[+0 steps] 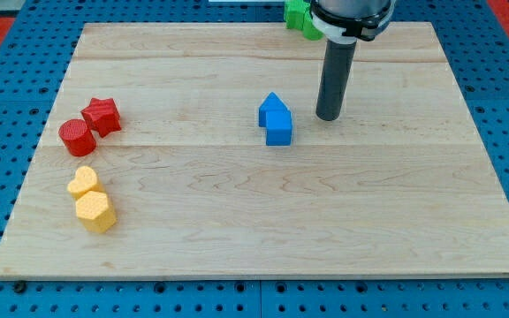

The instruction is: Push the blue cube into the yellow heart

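A blue cube (279,129) sits near the board's middle, touching a second blue block (272,109) with a pointed top just above it. A yellow heart (84,181) lies at the view's left, touching a yellow hexagon (95,211) below it. My tip (329,117) stands on the board a short way to the right of the blue blocks, apart from them.
A red star (102,115) and a red cylinder (76,137) lie touching at the left, above the yellow blocks. Green blocks (301,18) sit at the top edge, partly hidden by the arm. The wooden board (414,221) lies on a blue pegboard.
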